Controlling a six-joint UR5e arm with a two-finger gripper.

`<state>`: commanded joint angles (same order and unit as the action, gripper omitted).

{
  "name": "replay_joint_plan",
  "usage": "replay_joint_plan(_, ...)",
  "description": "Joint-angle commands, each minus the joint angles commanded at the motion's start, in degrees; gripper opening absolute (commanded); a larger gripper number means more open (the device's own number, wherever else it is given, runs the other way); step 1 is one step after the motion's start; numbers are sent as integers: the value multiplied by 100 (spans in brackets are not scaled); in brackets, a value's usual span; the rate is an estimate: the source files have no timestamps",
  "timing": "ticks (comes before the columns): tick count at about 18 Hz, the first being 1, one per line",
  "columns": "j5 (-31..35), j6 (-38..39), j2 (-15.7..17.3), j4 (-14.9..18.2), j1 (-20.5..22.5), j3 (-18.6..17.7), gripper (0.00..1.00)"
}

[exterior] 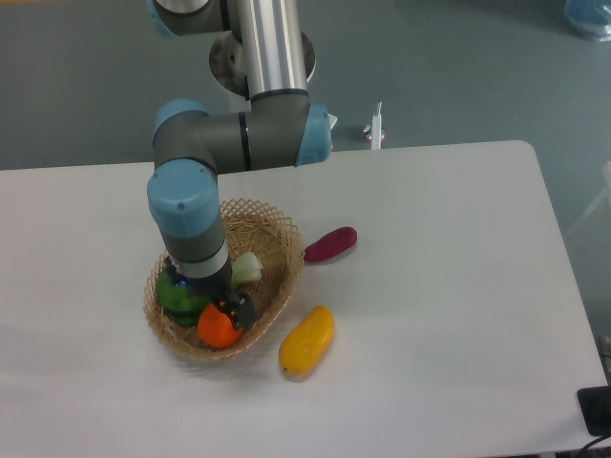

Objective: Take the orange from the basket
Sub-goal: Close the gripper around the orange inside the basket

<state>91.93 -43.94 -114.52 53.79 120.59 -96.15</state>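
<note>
The orange (pixel 216 330) is a small round bright fruit lying in the front part of the light tan wicker basket (pixel 277 234). My gripper (pixel 231 311) reaches straight down into the basket, and its dark fingers (pixel 244 312) are at the orange's upper right side. The wrist hides the gap between the fingers, so I cannot tell whether they are closed on the fruit. The orange rests low in the basket.
A green vegetable (pixel 178 294) and a pale white-green one (pixel 247 268) also lie in the basket. A yellow mango-shaped fruit (pixel 306 340) lies on the white table just right of the basket. A purple eggplant-like item (pixel 330 244) lies beyond it.
</note>
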Motion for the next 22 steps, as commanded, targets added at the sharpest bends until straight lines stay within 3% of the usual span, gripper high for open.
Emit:
replay_joint_plan(14, 18, 0, -158, -18, -88, -26, 100)
replay_joint_plan(22, 18, -9, -176, -9, -88, -35, 81)
